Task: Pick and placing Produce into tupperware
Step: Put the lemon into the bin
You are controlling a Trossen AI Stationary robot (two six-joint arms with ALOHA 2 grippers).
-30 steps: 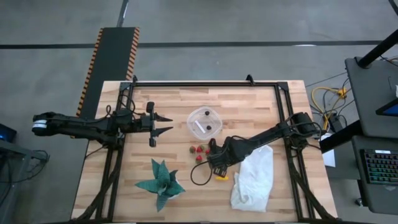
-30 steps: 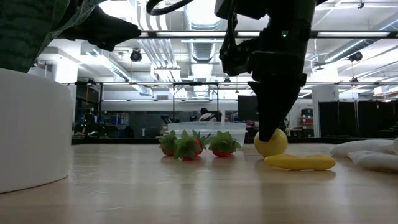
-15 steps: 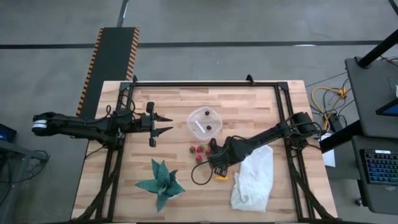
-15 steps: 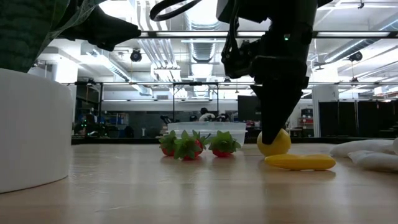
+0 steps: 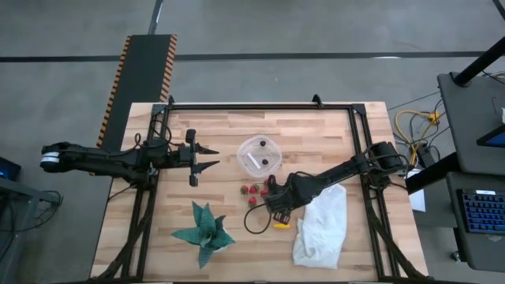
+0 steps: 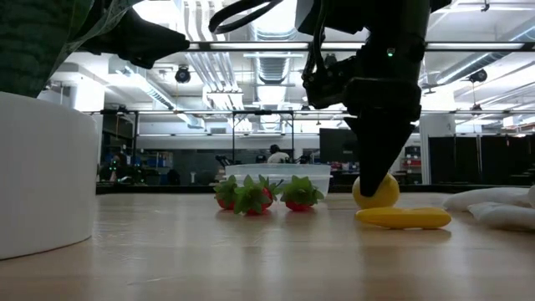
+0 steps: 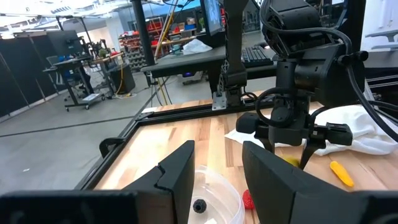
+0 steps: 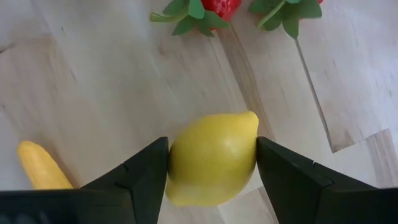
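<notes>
Your right gripper [image 8: 211, 165] is low over the table, near the middle, and it has the lemon [image 8: 212, 158] between its two fingers [image 8: 148, 177]. In the right wrist view both fingers touch the sides of the fruit, so I judge it is clenched on the lemon. In the low view the lemon [image 6: 375, 192] sits at table level under the fingertips, so I cannot tell if it is lifted yet.

The relation that matters for you is the direction to the tupperware [image 5: 259, 155]. It lies on the far side of the right gripper [image 5: 275, 207] and a little to the left, and the strawberries [image 5: 252, 192] lie between them. The carry should therefore rise first and pass above the strawberries, not drag through them. The lemon's long axis runs across the gap between the fingers, tip toward one finger, so the hold may be a little slippery, I think.

A long yellow piece [image 5: 280, 226] rests on the table just beside the right gripper, on the near side.

Your left gripper [image 5: 207, 156] hovers with fingers spread apart, to the left of the tupperware. It is near the tub, but it holds nothing.
</notes>
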